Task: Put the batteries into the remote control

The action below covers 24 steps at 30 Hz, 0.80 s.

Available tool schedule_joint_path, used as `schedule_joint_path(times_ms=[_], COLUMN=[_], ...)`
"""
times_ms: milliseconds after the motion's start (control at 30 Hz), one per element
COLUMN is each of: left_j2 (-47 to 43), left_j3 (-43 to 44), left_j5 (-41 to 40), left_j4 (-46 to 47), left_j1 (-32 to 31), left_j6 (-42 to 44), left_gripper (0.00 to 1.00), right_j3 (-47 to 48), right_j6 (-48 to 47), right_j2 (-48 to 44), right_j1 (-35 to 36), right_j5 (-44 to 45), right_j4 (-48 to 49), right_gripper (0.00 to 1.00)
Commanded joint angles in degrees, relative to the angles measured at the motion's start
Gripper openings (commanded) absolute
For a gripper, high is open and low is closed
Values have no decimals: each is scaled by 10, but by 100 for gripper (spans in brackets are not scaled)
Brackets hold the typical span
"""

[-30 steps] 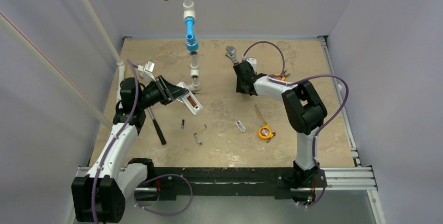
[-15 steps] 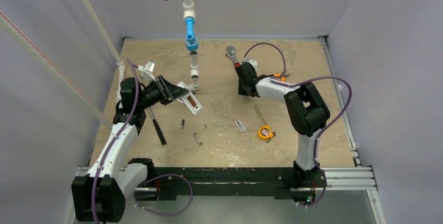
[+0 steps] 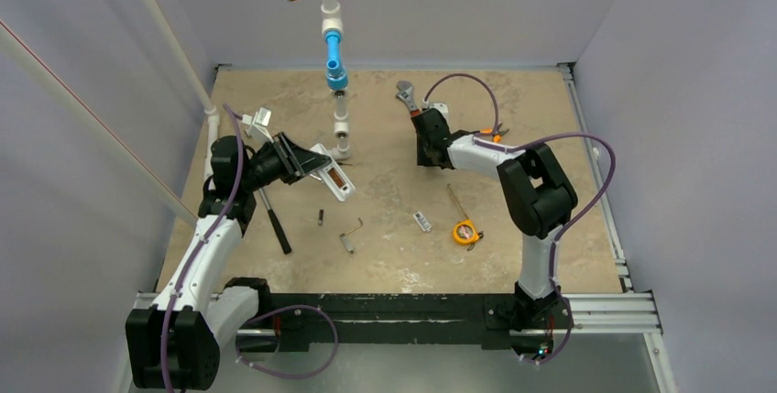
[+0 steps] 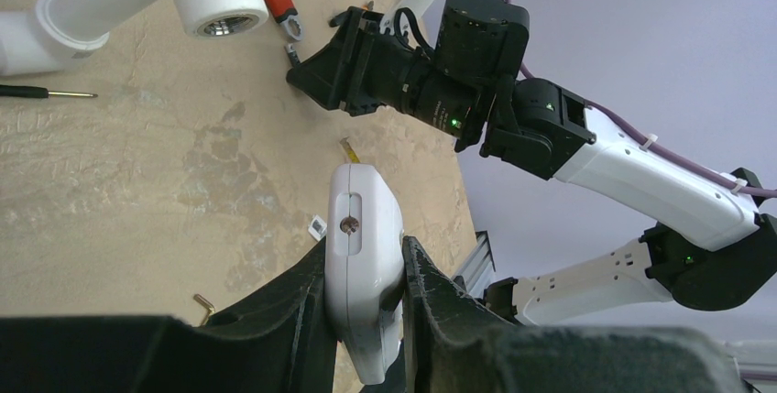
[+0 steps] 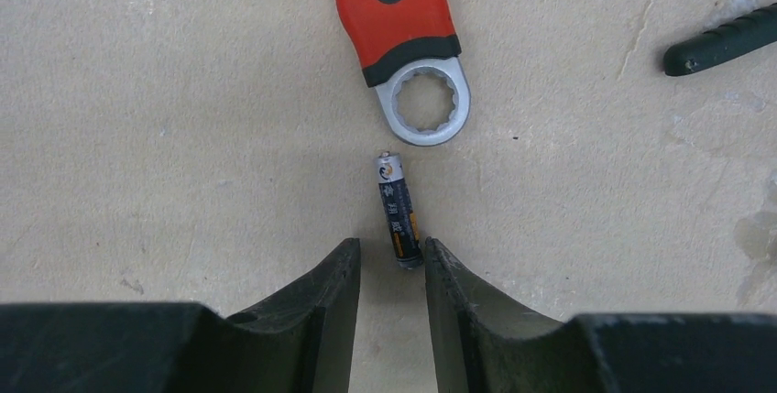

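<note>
My left gripper (image 3: 307,162) is shut on the white remote control (image 3: 333,174) and holds it tilted above the table at the left, its open orange-brown battery bay showing. In the left wrist view the remote (image 4: 362,219) stands edge-on between the fingers. My right gripper (image 3: 428,149) is low over the table at the far middle, by the wrench (image 3: 404,92). In the right wrist view its jaws (image 5: 391,256) are open, with the near end of a dark battery (image 5: 398,212) lying between the fingertips, close to the right one. A small dark piece (image 3: 320,217), perhaps a second battery, lies mid-table.
The wrench's ring end (image 5: 422,103) lies just beyond the battery. A pipe assembly (image 3: 335,72) stands at the far middle. A hex key (image 3: 351,233), a small white cover (image 3: 421,221), a yellow tape measure (image 3: 466,232), a black-handled tool (image 3: 273,219) and orange pliers (image 3: 495,134) lie about.
My right gripper has shifted a little toward the far side, near the wrench. The left arm and the remote have not moved.
</note>
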Motion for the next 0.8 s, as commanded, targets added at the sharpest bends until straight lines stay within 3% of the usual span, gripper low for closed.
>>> schedule_joint_path(times_ms=[0,233,400,567,767], left_j2=[-1,-2,0,2,7], left_j3=[16,16,15,16,17], left_j5=[3,1,2,2,3], left_j4=[24,23,24,22,28], left_j1=[4,4,4,4,3], left_j6=[-2,-2,-3,-2,0], left_gripper=[0,0,0,0,0], right_j3=[8,9,-17,-68,-162], right_j6=[-4,-3,5,2,-66], right_j2=[25,33,14,-76,-295], right_j1=[3,3,3,2,1], right_j5=[-27,-25,-14,-33,-181], right_j4=[-11,-11,3,30,117], right_gripper=[31,26,2,0,0])
